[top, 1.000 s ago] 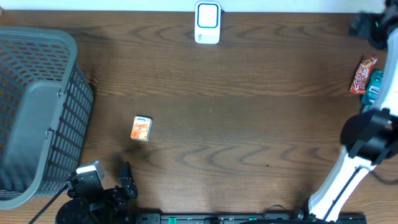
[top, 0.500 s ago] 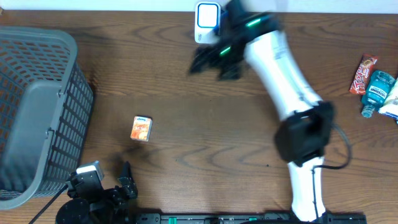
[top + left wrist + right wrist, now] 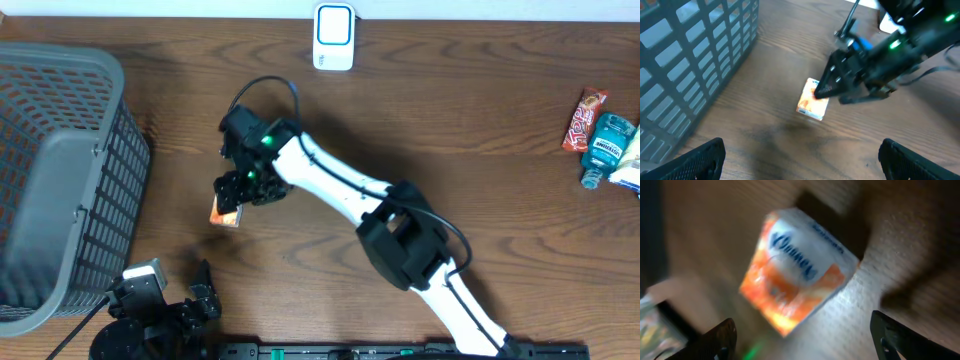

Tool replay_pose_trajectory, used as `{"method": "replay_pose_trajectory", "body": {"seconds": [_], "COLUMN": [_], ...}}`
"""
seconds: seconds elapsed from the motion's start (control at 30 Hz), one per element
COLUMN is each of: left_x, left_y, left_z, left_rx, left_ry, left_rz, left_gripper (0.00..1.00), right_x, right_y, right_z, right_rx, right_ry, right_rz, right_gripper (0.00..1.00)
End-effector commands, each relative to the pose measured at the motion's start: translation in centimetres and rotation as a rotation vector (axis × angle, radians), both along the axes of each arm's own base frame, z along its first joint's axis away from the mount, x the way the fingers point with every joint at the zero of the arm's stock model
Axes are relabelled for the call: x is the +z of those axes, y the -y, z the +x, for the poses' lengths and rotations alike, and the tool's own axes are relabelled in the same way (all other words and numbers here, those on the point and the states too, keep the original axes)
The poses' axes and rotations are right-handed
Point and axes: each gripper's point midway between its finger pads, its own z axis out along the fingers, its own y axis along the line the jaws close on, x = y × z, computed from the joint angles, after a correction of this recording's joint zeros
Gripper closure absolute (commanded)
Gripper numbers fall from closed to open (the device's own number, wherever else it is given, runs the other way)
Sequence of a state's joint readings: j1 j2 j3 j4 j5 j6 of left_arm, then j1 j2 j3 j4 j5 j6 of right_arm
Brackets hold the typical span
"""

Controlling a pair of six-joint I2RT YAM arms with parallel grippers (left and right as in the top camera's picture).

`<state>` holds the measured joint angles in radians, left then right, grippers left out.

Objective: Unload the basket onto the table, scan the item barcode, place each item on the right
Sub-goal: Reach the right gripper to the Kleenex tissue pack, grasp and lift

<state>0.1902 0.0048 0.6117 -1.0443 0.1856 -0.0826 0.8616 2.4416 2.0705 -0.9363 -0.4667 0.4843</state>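
One grey basket on the left; left pincer gaped wide, empty. One orange packet lay flat on the tabletop, right pincer open right over it. One white scanner, one candy bar, one bottle further right.

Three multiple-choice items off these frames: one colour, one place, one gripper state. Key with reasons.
1. The basket is: A grey; B red; C yellow.
2. The orange packet lies: A in the basket; B on the table right of the basket; C at the table's far right edge.
3. The right gripper has its jaws: A shut on the basket rim; B out of every view; C open above the packet.
Key: 1 A, grey mesh in the overhead view. 2 B, it sits on the wood beside the basket. 3 C, the right wrist view shows the fingers spread wide, packet beyond them.
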Motion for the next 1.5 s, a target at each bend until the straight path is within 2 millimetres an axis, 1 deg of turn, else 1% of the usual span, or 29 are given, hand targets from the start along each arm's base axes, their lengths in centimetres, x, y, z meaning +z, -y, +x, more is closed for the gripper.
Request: {"method": "replay_pose_trajectory", "body": {"seconds": [0.0,0.03,0.07,0.1,0.13,0.2,0.23,0.27,0.3,0.37,0.43,0.47,0.5,0.53,0.57,0.6,0.63,0.77,0.8,0.83,0.9,1.07,1.2,1.37,1.47], "left_x": [0.0,0.0,0.0,0.0,0.0,0.0,0.0,0.0,0.0,0.0,0.0,0.0,0.0,0.0,0.0,0.0,0.0,0.0,0.0,0.0,0.0,0.0,0.0,0.0,0.0], "left_y": [0.1,0.1,0.1,0.1,0.1,0.1,0.1,0.1,0.1,0.1,0.1,0.1,0.1,0.1,0.1,0.1,0.1,0.1,0.1,0.1,0.1,0.1,0.1,0.1,0.1], "left_z": [0.0,0.0,0.0,0.0,0.0,0.0,0.0,0.0,0.0,0.0,0.0,0.0,0.0,0.0,0.0,0.0,0.0,0.0,0.0,0.0,0.0,0.0,0.0,0.0,0.0], "left_rx": [0.000,0.000,0.000,0.000,0.000,0.000,0.000,0.000,0.000,0.000,0.000,0.000,0.000,0.000,0.000,0.000,0.000,0.000,0.000,0.000,0.000,0.000,0.000,0.000,0.000], "left_ry": [0.001,0.001,0.001,0.001,0.001,0.001,0.001,0.001,0.001,0.001,0.001,0.001,0.001,0.001,0.001,0.001,0.001,0.001,0.001,0.001,0.001,0.001,0.001,0.001,0.001], "left_rz": [-0.009,-0.009,-0.009,-0.009,-0.009,-0.009,-0.009,-0.009,-0.009,-0.009,-0.009,-0.009,-0.009,-0.009,-0.009,-0.009,-0.009,-0.009,-0.009,-0.009,-0.009,-0.009,-0.009,-0.009,-0.009], "left_gripper": [0.02,0.02,0.02,0.02,0.02,0.02,0.02,0.02,0.02,0.02,0.02,0.02,0.02,0.02,0.02,0.02,0.02,0.02,0.02,0.02,0.02,0.02,0.02,0.02,0.02], "right_x": [-3.7,-5.1,-6.0,-7.2,-8.0,-9.6,-10.3,-10.5,-10.4,-9.2,-6.4,-4.7,-2.3,-0.3,1.9,3.5,5.3,9.5,9.9,10.3,10.6,11.4,12.0,12.8,12.7], "right_y": [0.2,-0.1,-0.2,-0.2,-0.2,0.3,1.0,1.7,3.2,4.4,5.0,5.0,5.2,5.6,6.4,7.5,9.0,13.0,13.6,14.1,14.6,15.3,15.3,14.8,14.9], "right_z": [0.3,0.1,0.0,0.0,0.0,-0.2,-0.5,-0.8,-1.0,-0.4,-0.1,-0.2,-0.6,-1.0,-1.4,-1.6,-1.7,-2.4,-2.2,-1.7,-0.9,-0.1,-0.2,-1.0,-1.1], "right_rx": [-0.049,-0.036,-0.026,-0.018,-0.009,0.023,0.024,0.021,0.028,0.060,0.159,0.236,0.344,0.415,0.487,0.533,0.572,0.630,0.620,0.575,0.504,0.473,0.479,0.510,0.525], "right_ry": [0.020,0.021,0.021,0.022,0.023,0.021,-0.001,-0.024,-0.053,-0.048,-0.057,-0.064,-0.071,-0.074,-0.079,-0.079,-0.078,-0.097,-0.100,-0.113,-0.141,-0.121,-0.107,-0.086,-0.080], "right_rz": [-0.089,-0.093,-0.095,-0.101,-0.107,-0.125,-0.151,-0.178,-0.215,-0.216,-0.126,-0.043,0.084,0.177,0.277,0.341,0.395,0.528,0.548,0.530,0.522,0.535,0.538,0.536,0.520], "right_gripper": [0.21,0.24,0.26,0.32,0.40,0.86,0.99,0.99,0.99,0.99,0.99,0.99,0.99,0.99,0.99,0.99,0.99,0.99,0.99,0.99,0.99,0.99,0.99,0.99,0.99]}}
